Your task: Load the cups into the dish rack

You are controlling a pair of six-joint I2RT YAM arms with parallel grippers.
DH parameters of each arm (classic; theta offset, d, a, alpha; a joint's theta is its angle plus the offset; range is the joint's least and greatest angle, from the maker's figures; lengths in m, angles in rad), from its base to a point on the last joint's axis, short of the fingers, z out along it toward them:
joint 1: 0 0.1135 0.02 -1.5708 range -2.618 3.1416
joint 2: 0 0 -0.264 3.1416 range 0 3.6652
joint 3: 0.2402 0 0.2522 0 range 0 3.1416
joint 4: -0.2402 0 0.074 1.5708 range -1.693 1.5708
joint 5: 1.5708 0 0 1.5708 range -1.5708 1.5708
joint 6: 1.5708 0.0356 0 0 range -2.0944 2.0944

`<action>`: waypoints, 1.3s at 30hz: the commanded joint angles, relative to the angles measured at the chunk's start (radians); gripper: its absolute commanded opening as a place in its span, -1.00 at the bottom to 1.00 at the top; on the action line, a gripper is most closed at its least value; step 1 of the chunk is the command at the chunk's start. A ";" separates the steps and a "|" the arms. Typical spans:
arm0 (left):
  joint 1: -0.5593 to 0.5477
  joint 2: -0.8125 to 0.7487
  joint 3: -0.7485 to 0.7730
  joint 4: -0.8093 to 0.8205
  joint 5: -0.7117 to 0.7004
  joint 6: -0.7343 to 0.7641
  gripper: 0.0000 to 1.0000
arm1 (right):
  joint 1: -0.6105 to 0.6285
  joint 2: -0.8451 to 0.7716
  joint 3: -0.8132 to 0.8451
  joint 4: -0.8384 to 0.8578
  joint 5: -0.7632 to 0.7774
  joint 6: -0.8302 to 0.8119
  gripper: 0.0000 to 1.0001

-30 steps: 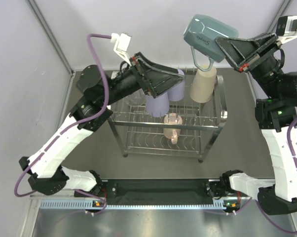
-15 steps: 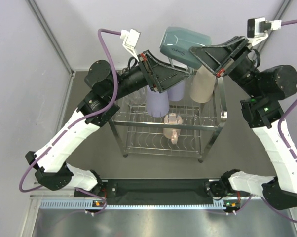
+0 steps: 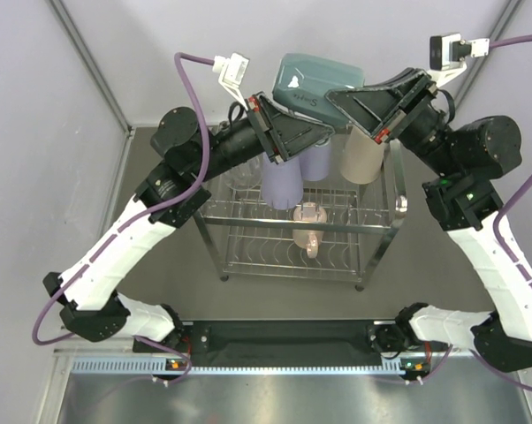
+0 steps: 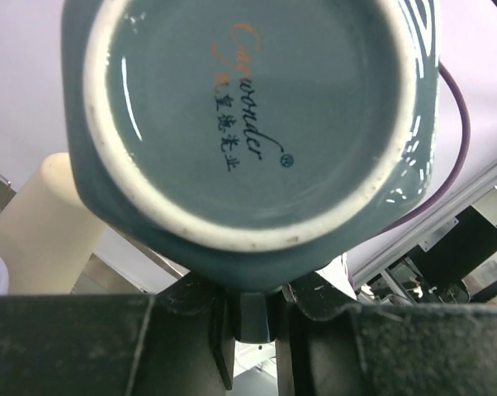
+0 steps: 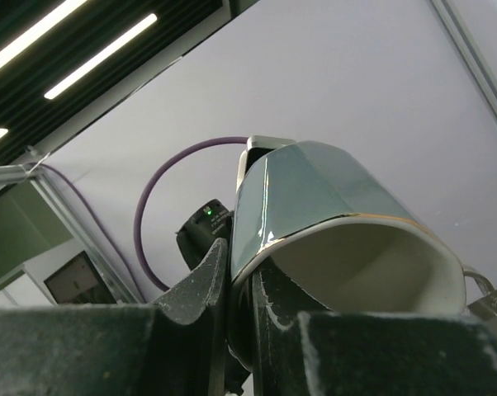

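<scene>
The teal mug (image 3: 317,81) hangs tilted in the air above the dish rack (image 3: 354,226), held from both sides. My right gripper (image 3: 334,95) is shut on its rim, one finger inside the white interior (image 5: 372,264) and one outside. My left gripper (image 3: 328,132) comes in from the left; its jaws are closed on the teal handle under the mug's base (image 4: 248,124). In the rack's upper tier stand two lavender tumblers (image 3: 281,185) (image 3: 316,163), a tall beige tumbler (image 3: 363,159) and a clear glass (image 3: 241,172). A pink mug (image 3: 308,225) sits near the front.
The rack stands on a dark mat (image 3: 425,256) between grey walls. Its chrome side frame (image 3: 397,190) rises at the right. My left arm's purple cable (image 3: 188,132) loops over the rack's left side. The beige tumbler (image 4: 42,231) shows beside the mug in the left wrist view.
The right arm swung the teal mug leftward over the rack. The left gripper stayed at about the same height and closed from wide open onto the handle.
</scene>
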State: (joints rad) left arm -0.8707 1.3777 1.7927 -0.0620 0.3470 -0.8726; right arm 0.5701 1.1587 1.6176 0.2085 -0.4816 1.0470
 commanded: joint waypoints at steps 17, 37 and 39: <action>-0.005 -0.213 0.073 -0.424 -0.118 0.161 -1.00 | 0.042 -0.183 0.087 -0.494 0.277 -0.284 0.32; -0.004 -0.730 -0.406 -0.717 0.023 0.184 -1.00 | 0.042 -0.570 -0.165 -0.923 0.675 -0.355 0.45; -0.004 -0.795 -0.470 -0.725 0.029 0.181 -1.00 | 0.040 -0.619 -0.221 -0.971 0.704 -0.355 0.45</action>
State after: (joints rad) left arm -0.8768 0.6575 1.3586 -0.8776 0.3492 -0.7040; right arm 0.6022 0.5854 1.4548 -0.6689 0.1501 0.7067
